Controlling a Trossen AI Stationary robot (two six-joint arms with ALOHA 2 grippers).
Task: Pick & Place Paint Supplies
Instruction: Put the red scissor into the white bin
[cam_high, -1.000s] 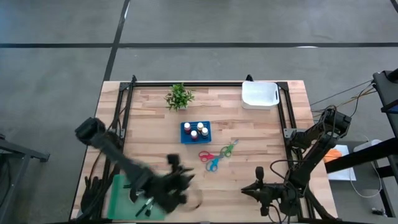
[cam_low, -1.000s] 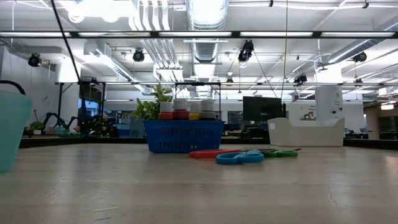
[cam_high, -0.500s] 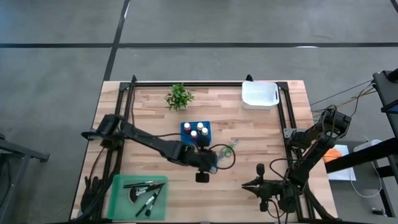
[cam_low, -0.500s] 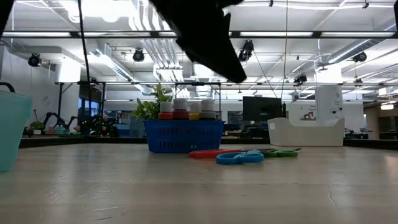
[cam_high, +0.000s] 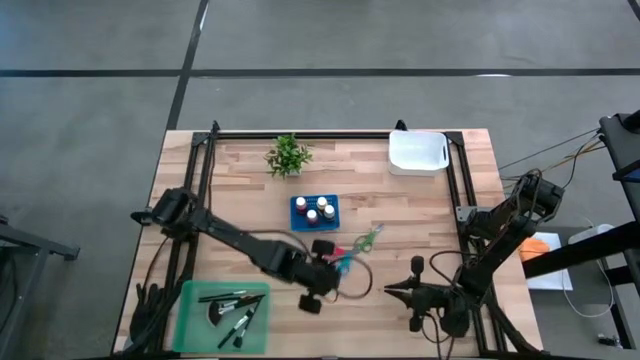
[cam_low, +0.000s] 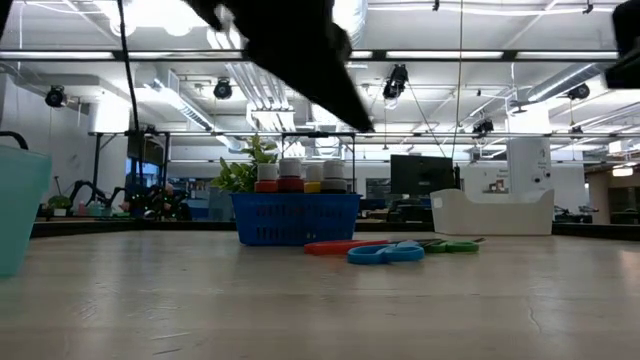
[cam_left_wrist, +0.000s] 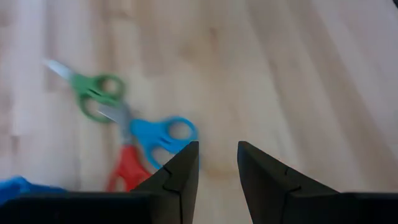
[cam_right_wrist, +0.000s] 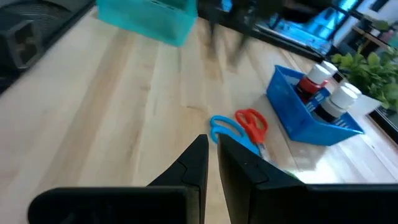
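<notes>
Three Scissors Waited By The Left Gripper

Three scissors, blue scissors (cam_left_wrist: 163, 134), red scissors (cam_left_wrist: 126, 172) and green scissors (cam_left_wrist: 94, 101), lay just ahead of the left gripper (cam_left_wrist: 217, 163), beside its slightly parted, empty jaws. It probably needed to move away towards the green tray. The right gripper (cam_right_wrist: 212, 157) was moving, jaws together. No writing could be read.

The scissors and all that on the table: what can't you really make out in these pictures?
- Left end effector: motion-blurred in the high view; only a dark smear in the low view.
- Red scissors: partly cut off in the left wrist view by its own finger.
- Brushes in the green tray: too small to count from above.
</notes>
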